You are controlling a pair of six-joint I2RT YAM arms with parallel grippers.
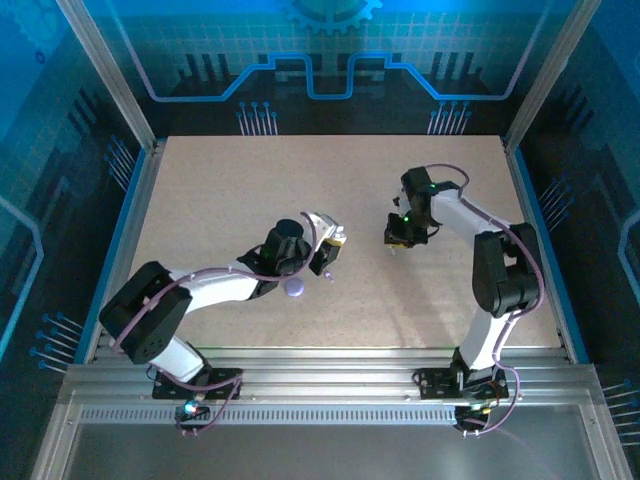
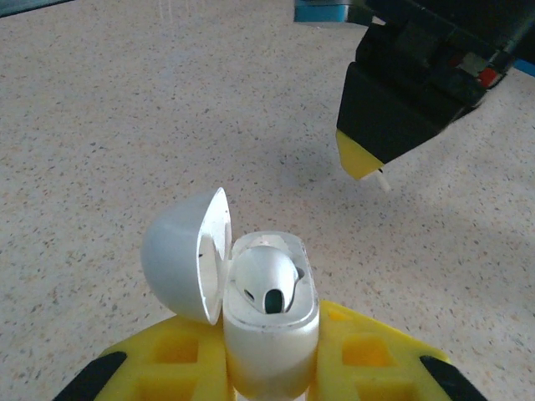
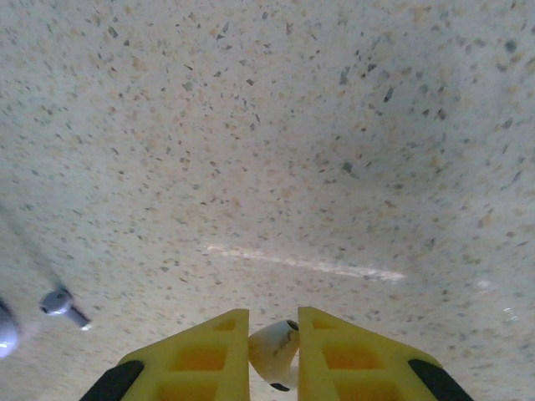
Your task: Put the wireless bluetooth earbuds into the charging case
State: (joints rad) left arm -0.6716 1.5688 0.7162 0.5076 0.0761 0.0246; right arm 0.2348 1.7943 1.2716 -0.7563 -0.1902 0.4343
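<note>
My left gripper is shut on the body of the white charging case, held upright with its lid swung open to the left. One white earbud sits in the case. My right gripper is shut on a second white earbud just above the table. From the left wrist that gripper hangs ahead to the right, and the earbud's stem pokes out below its fingers. From above, the left gripper and the right gripper stand apart mid-table.
A lavender round case lies on the table by the left arm's wrist. A small greyish earbud lies loose near it, also seen from above as a speck. The speckled beige table has raised blue side rails.
</note>
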